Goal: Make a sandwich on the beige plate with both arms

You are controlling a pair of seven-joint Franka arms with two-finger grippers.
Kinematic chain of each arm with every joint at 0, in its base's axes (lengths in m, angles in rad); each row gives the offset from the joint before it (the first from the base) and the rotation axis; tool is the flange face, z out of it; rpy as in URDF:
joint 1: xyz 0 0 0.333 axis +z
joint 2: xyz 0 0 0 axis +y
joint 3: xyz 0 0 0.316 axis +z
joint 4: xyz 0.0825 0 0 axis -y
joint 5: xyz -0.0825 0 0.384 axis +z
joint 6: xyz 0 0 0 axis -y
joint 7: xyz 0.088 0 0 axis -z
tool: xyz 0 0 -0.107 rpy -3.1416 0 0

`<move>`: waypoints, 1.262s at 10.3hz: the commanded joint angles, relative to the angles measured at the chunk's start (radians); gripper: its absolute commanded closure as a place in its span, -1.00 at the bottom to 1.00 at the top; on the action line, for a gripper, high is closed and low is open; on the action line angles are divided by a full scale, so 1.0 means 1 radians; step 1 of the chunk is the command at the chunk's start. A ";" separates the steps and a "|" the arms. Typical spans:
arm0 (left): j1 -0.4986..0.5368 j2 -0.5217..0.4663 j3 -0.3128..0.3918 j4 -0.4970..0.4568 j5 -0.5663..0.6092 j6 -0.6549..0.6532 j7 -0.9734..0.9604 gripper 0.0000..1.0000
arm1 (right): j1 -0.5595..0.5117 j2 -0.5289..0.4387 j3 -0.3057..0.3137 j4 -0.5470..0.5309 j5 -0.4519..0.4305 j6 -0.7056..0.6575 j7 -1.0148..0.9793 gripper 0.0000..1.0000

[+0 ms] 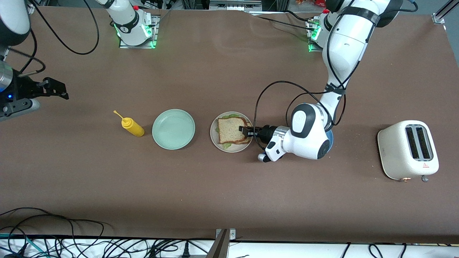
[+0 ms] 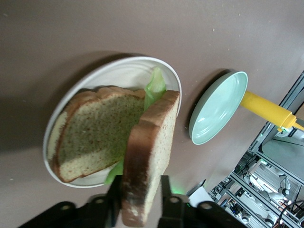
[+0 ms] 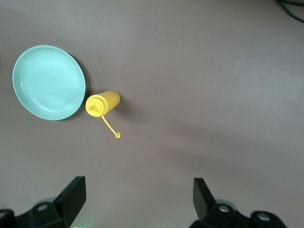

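My right tool (image 1: 61, 90) (image 3: 137, 190) hangs released, its fingers spread wide, over bare tabletop (image 1: 229, 200) at the right arm's end, where that arm waits. Next come one yellow squeeze bottle (image 1: 132, 127) (image 3: 102, 103) lying on its side and, just beside it, one mint-green plate (image 1: 173, 129) (image 3: 47, 80) with nothing on it. Then the one beige plate (image 1: 215, 138) (image 2: 118, 71), near the middle of the tabletop, carries the sandwich: two bread slices and one lettuce leaf (image 1: 226, 145) (image 2: 154, 85). The bottom slice (image 2: 95, 133) lies flat on the plate with the leaf poking out around it. My left tool (image 1: 245, 130) (image 2: 138, 199) is over the plate's rim, letting go of the top slice's crust, one finger on each side, the slice tilted over the leaf. A sliver of blue cap (image 1: 330, 138) shows on my left arm's elbow. One white toaster (image 1: 394, 150) with two slots stands toward the left arm's end. The tabletop is plain brown; black cables lie tangled along its edge nearest the front camera, and green lights glow at both bases.
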 commanded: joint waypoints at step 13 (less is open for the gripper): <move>0.068 -0.061 0.022 0.011 0.480 -0.006 -0.038 -1.00 | -0.064 -0.089 -0.013 -0.069 0.074 0.016 0.248 -1.00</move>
